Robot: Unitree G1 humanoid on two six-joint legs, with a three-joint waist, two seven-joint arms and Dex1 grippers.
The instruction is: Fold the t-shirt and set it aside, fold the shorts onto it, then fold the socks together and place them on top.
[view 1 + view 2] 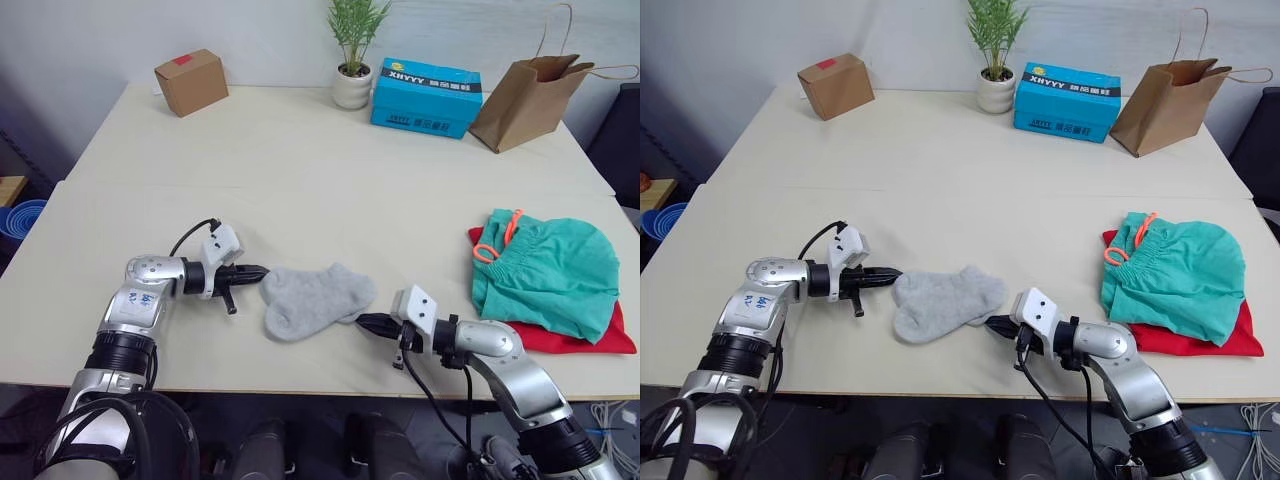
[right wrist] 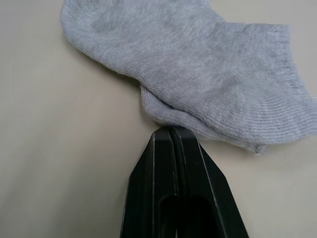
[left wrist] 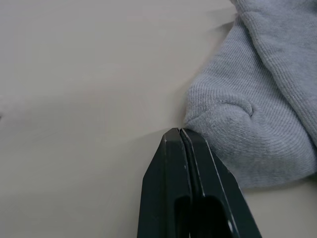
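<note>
At the far edge of the table (image 1: 300, 170), well beyond both grippers, stand a brown cardboard box (image 1: 191, 82), a white pot (image 1: 352, 87) holding a green plant (image 1: 357, 25), a blue box (image 1: 426, 96) and a brown paper bag (image 1: 527, 100) with handles; what the boxes and the bag hold cannot be seen. The socks (image 1: 315, 300) lie between the two grippers as one light grey, ribbed heap, one sock laid over the other with the edges slightly offset. The left gripper (image 1: 258, 271) has its black fingers pressed together, and its tip touches the near edge of the socks without clearly holding any fabric, as the left wrist view shows it against a rounded fold. The right gripper (image 1: 366, 321) is likewise clenched, its tip right at the opposite edge of the socks, where the two layers overlap; the right wrist view shows the fingers closed just at the hem, and no cloth is seen between them. To the outer side of the right gripper, well apart from it, the teal-green shorts (image 1: 545, 270) lie bunched, waistband gathered and orange drawstring (image 1: 500, 237) showing, on top of the red t-shirt (image 1: 590, 340), of which only a strip shows beneath.
</note>
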